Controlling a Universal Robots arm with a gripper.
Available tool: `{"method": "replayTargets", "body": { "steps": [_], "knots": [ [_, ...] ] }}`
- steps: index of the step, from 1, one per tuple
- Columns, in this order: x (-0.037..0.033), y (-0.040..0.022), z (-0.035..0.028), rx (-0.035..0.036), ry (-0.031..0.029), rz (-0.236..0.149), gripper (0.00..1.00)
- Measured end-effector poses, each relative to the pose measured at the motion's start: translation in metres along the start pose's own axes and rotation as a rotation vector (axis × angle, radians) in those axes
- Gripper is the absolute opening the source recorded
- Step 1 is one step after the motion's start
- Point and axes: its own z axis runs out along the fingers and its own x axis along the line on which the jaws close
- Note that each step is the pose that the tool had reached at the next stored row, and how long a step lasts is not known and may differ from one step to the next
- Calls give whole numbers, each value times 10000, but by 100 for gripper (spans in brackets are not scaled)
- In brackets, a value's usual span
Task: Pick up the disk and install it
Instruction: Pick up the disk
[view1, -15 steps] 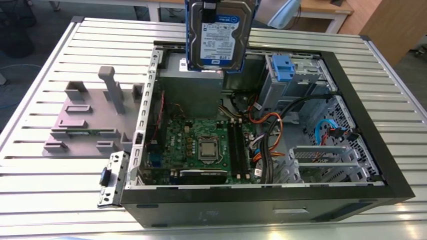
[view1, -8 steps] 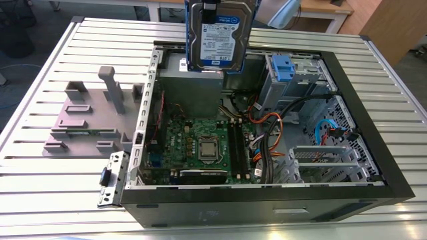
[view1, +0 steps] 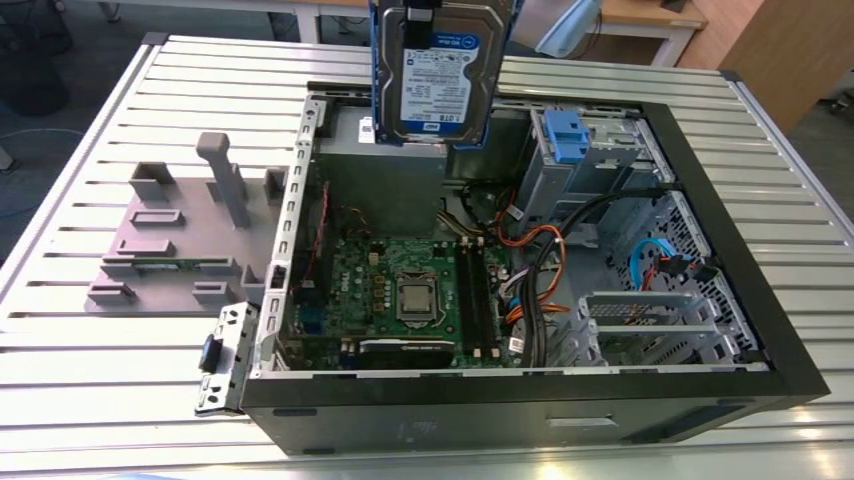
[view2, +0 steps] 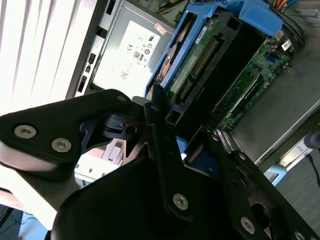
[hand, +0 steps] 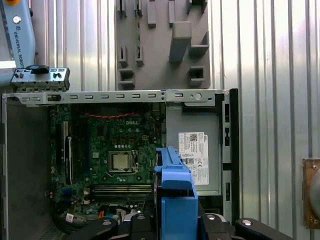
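Gripper (view2: 184, 122) is clamped on the disk (view1: 441, 75) over the open case (view1: 534, 405), so a slip could smack it into the motherboard (view1: 400, 285).

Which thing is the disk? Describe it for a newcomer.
Find the open computer case on the slatted table. Above its grey power supply box hangs the disk, upright in the gripper. Unlike the blue-tabbed drive cage, it carries a white-and-blue label.

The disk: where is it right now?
In the exterior view the disk hangs upright at top centre above the open computer case, over the grey power supply box and to the exterior view's left of the blue-tabbed drive cage.
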Motion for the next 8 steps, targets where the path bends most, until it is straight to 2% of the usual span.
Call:
{"method": "replayTargets", "body": {
  "steps": [8],
  "knots": [
    [21, -1, 0, 1, -1, 0, 36]
  ]
}}
